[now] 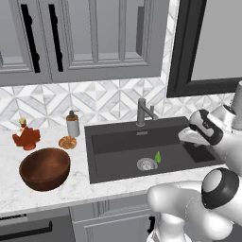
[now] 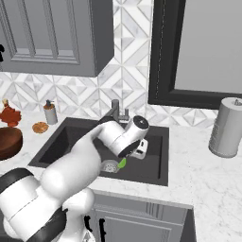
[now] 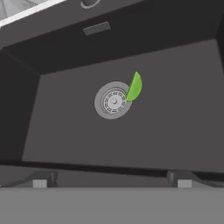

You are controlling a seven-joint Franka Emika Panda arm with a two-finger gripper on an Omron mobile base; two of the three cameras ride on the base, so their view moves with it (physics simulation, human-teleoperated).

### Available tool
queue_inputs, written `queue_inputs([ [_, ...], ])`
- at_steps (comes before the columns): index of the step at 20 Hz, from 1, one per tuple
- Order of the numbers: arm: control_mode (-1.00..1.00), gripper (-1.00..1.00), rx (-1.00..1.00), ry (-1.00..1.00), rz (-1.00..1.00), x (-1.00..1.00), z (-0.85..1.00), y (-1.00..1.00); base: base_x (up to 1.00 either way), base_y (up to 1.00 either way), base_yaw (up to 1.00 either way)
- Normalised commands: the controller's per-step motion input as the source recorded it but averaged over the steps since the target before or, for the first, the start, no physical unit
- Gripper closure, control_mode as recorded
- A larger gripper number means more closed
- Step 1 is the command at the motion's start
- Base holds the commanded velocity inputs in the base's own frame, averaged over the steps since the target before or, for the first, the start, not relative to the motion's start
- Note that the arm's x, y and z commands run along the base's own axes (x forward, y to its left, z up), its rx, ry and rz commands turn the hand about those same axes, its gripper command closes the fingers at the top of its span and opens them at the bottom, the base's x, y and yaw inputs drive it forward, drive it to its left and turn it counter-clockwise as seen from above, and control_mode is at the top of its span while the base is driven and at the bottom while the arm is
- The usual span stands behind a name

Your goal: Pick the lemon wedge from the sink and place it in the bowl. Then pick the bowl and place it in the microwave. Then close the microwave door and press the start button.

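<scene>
Where marble counter (image 1: pixel 94 186) surrounds sink (image 1: pixel 118 163), patterned backsplash (image 1: pixel 104 99), grey cabinets (image 1: pixel 94 38)

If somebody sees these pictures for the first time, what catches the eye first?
Probably the bright green lemon wedge, lying beside the silver drain on the floor of the dark sink. Next, the white arm's open gripper poised above it, and the large wooden bowl on the marble counter to the left.

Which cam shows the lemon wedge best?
Hand view: the lemon wedge lies unobstructed beside the drain. Left base view shows it small; in the right base view the arm partly covers it.
</scene>
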Motion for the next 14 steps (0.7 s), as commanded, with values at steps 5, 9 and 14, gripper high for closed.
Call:
queue_inputs([
  [5, -1.00, -1.00, -0.01, 0.01, 0.00, 0.41, -0.37, 0.22, 0.00, 0.00, 0.00],
  [9, -1.00, -1.00, -0.02, 0.01, 0.00, 0.30, -0.47, 0.20, 0.00, 0.00, 0.00],
  [14, -1.00, -1.00, 0.02, 0.01, 0.04, 0.23, -0.36, -0.10, 0.00, 0.00, 0.00],
])
